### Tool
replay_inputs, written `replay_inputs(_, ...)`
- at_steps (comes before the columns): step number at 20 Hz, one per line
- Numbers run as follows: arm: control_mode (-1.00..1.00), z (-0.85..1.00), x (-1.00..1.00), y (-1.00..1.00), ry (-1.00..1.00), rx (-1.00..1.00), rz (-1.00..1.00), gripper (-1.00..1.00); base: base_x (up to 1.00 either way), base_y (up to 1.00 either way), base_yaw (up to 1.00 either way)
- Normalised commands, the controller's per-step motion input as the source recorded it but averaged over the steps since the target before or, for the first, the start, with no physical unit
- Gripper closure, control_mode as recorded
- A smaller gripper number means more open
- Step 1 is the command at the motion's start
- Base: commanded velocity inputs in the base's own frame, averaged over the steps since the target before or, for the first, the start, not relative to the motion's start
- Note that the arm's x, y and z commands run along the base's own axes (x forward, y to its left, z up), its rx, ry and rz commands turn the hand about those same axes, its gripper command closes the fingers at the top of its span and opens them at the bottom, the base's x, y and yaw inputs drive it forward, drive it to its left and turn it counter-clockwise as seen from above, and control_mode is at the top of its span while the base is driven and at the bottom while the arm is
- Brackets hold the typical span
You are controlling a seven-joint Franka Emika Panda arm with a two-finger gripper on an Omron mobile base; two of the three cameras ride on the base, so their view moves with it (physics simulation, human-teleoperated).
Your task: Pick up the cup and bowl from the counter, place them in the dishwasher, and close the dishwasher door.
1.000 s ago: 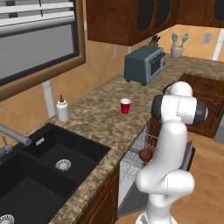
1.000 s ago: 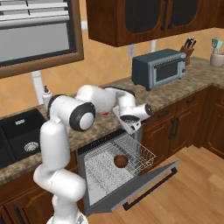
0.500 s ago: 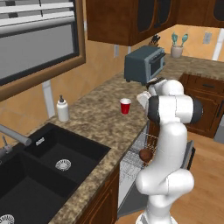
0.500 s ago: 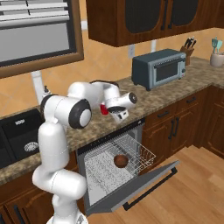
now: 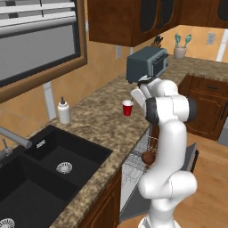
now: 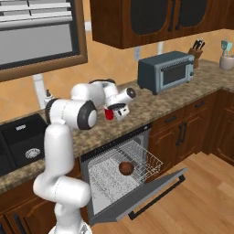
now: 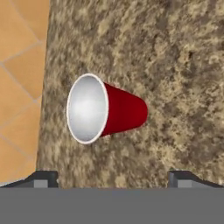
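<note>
The red cup (image 7: 105, 109) stands upright on the speckled counter (image 5: 98, 127), its pale inside facing the hand camera. My gripper (image 7: 112, 179) hovers above it, open, with both tips wide apart and nothing between them. From the left base view the gripper (image 5: 139, 95) hangs just right of the cup (image 5: 128, 107); from the right base view the gripper (image 6: 119, 112) partly covers the cup (image 6: 108, 114). The dark reddish-brown bowl (image 6: 126, 168) lies in the white wire rack (image 6: 145, 157) of the dishwasher, and it is in the left base view too (image 5: 148, 157). The dishwasher door (image 6: 151, 194) hangs open.
A grey toaster oven (image 6: 165, 72) sits farther along the counter, with a knife block (image 6: 197, 47) and a utensil holder (image 5: 180, 50) beyond it. A white soap bottle (image 5: 64, 111) stands by the black sink (image 5: 44, 173). The open door juts over the wooden floor.
My arm has swung up from over the dishwasher rack to the counter, bringing the open gripper over the cup. The bowl stays in the rack and the cup has not moved.
</note>
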Motion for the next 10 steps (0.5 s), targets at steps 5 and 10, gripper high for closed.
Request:
replay_inputs(5, -1.0, 0.0, 0.59, 0.06, 0.07, -0.06, -0.12, -1.0, 0.0, 0.0, 0.0)
replay_inputs(10, -1.0, -0.03, 0.39, 0.0, 0.1, -0.09, -0.14, -1.0, 0.0, 0.0, 0.0)
